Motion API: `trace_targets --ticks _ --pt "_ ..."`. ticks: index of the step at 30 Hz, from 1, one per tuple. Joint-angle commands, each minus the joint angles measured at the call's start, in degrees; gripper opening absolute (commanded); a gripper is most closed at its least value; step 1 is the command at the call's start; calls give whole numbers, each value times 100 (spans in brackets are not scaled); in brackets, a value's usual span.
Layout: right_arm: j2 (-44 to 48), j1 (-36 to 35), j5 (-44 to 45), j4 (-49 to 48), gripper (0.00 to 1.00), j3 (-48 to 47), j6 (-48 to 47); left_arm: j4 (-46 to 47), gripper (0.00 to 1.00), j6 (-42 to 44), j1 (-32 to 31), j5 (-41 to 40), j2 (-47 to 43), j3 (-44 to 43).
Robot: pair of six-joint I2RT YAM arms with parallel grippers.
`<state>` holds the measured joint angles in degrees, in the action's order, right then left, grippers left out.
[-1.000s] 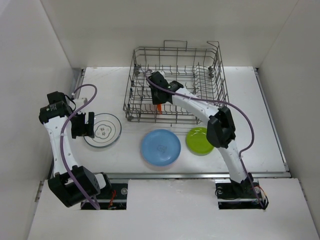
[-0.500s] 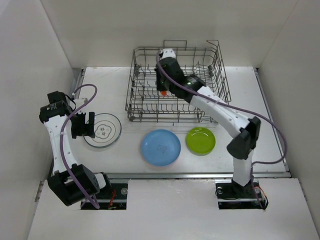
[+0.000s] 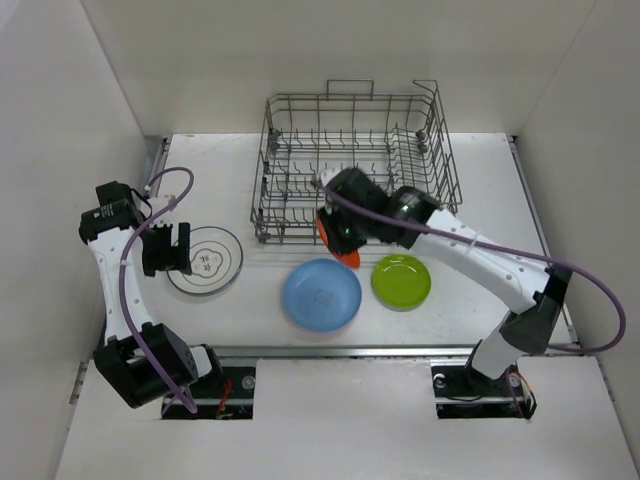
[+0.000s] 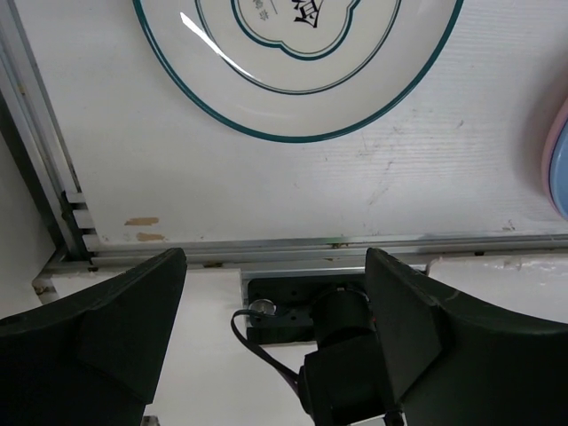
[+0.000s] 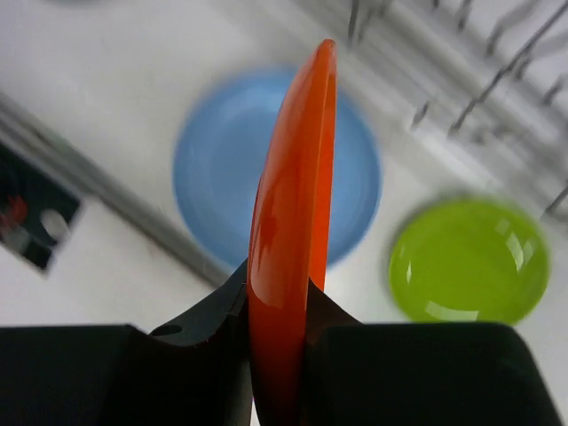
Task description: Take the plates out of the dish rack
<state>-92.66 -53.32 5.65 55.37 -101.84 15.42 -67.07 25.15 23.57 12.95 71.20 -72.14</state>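
jaws of the right gripper [image 5: 275, 300] clamp the orange plate [image 5: 293, 177] on edge; left gripper [image 4: 275, 266] gapes apart.

The right gripper [image 3: 337, 236], with the orange plate [image 3: 340, 250] clamped, is hemmed on its far side by the dish rack's [image 3: 285, 228] near wall. Just nearer, the table [image 3: 500, 220] is occupied by 2 plates, the blue plate [image 3: 321, 295] and the yellow-green plate [image 3: 401, 281]. Bare strips are left right of the yellow-green plate and between the blue plate and the patterned plate [image 3: 205, 260].
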Motion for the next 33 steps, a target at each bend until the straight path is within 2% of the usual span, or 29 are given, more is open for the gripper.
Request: trace_targets --ticks 1,2,4,9,15,16,18,19,22,23,26,29,33 --pt "292 -275 504 1202 0 480 879 -26 80 -80 -19 260 174 -151" --pt "293 -275 1021 1595 0 603 1075 27 80 -80 -19 261 175 -151" --pt "354 -275 1411 1862 0 727 1592 27 80 -80 -19 261 175 -151" --pt "565 -215 2658 1916 3 1491 2193 27 80 -80 -19 313 175 -151" --pt "-269 -73 3301 1723 9 2027 2377 80 80 -19 -19 313 53 -37" --pt "-366 -73 3502 1670 19 2028 2378 80 80 -19 -19 261 0 24" --pt "-577 -73 3627 1591 31 2194 2378 80 80 43 -19 261 -62 24" --pt "-577 -73 3627 1460 46 2195 2378 80 80 43 -19 208 -62 24" --pt "-718 -21 3689 1327 64 2405 2308 80 80 43 -19 208 -114 24" --pt "-796 -21 3584 1266 75 2406 2229 80 80 43 -19 208 -115 24" --pt "-859 -21 3417 1265 84 2275 2097 80 80 43 -19 208 -115 77" --pt "-587 -21 3136 1170 84 1967 1834 27 80 96 -19 155 -115 77" --pt "124 -21 2390 556 85 1589 1508 27 80 96 -19 155 -115 77"
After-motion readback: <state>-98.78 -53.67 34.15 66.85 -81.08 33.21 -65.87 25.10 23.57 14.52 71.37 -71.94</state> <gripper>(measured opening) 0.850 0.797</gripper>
